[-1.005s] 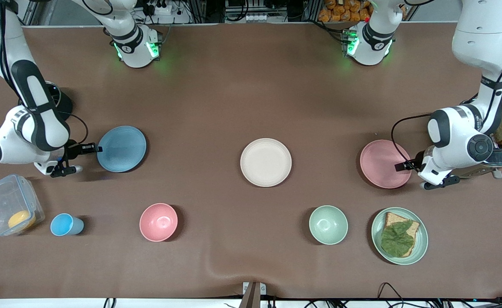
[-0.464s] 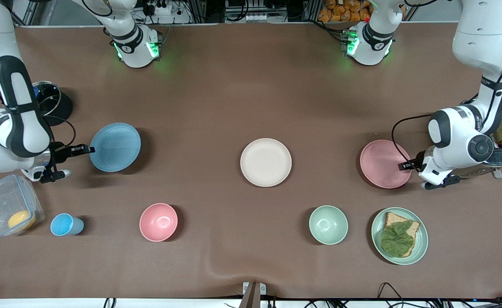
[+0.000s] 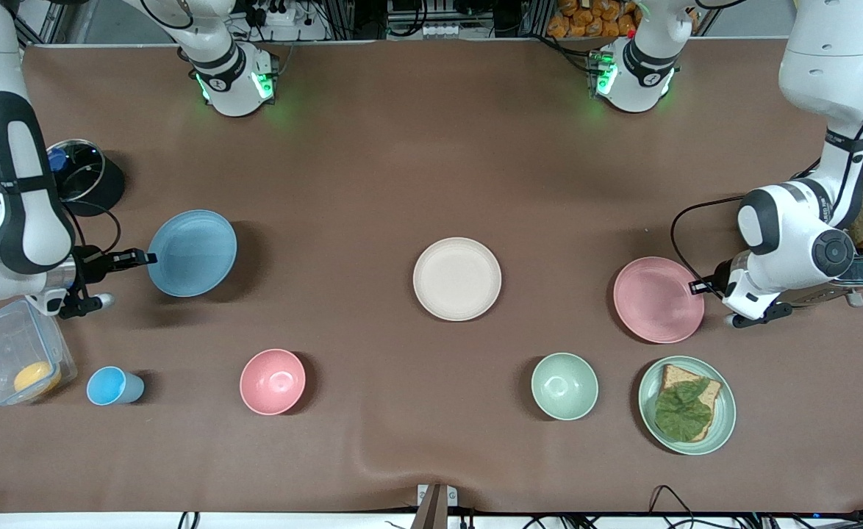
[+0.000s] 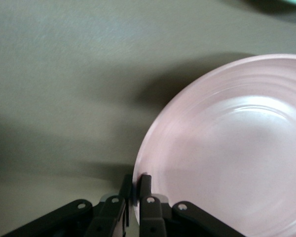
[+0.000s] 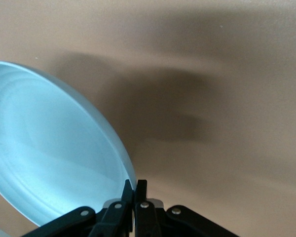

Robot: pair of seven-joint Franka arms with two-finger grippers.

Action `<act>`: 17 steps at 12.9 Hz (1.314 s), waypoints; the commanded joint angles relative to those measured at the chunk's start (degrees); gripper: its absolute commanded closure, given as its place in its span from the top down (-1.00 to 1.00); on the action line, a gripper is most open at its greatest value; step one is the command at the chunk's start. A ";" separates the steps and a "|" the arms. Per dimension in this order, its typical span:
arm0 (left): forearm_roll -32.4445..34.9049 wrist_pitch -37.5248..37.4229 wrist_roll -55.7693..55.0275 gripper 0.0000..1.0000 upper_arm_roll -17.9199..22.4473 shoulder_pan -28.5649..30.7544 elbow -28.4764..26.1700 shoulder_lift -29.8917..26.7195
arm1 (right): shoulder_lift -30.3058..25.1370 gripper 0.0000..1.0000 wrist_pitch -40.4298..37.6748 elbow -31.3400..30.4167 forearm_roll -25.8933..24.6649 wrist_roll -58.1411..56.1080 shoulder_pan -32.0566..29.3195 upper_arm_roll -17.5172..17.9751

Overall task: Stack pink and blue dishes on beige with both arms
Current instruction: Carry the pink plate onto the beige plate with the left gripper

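My right gripper point(image 3: 145, 258) is pinched shut on the rim of the flat round light blue matte plate point(image 3: 192, 253), and the right wrist view shows both fingers point(image 5: 129, 196) closed hard on that thin edge, the plate point(image 5: 49, 148) tilted and casting a broad shadow on the brown table point(image 5: 227, 59) beneath it. I judge it lifted clear. My left gripper point(image 3: 696, 287) is clamped the same way on the rim of the flat round pink matte plate point(image 3: 657, 299); in the left wrist view the fingers point(image 4: 144, 190) grip the edge and the plate point(image 4: 227, 153) fans away from them, with a dark shadow under its rim, but it is not lifted yet.

Taking the flat round cream-beige matte plate point(image 3: 457, 278) as my landmark: it sits bare at the table's middle, nothing on it yet. The blue plate hangs well apart from it, toward the right arm's end of the table; the pink plate sits well apart from it, toward the left arm's end.

So both grasps look done, and as I judge it both carries and both placements remain. One plate must go down first, the other on top.
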 commanded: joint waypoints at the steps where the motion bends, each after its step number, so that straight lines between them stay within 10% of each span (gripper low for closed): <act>1: -1.40 -5.24 0.58 -1.00 -3.49 0.29 0.68 -5.14 | 1.36 -1.00 -1.49 2.35 0.57 0.71 -0.56 0.41; 7: -0.87 -17.40 -11.17 -1.00 -14.57 -3.21 12.72 -6.83 | 1.36 -1.00 -2.19 3.05 0.48 0.98 -0.47 0.41; 17: -4.20 -12.92 -18.06 -1.00 -15.90 -15.35 15.19 0.46 | 1.27 -1.00 -3.42 4.11 0.39 4.22 1.37 0.41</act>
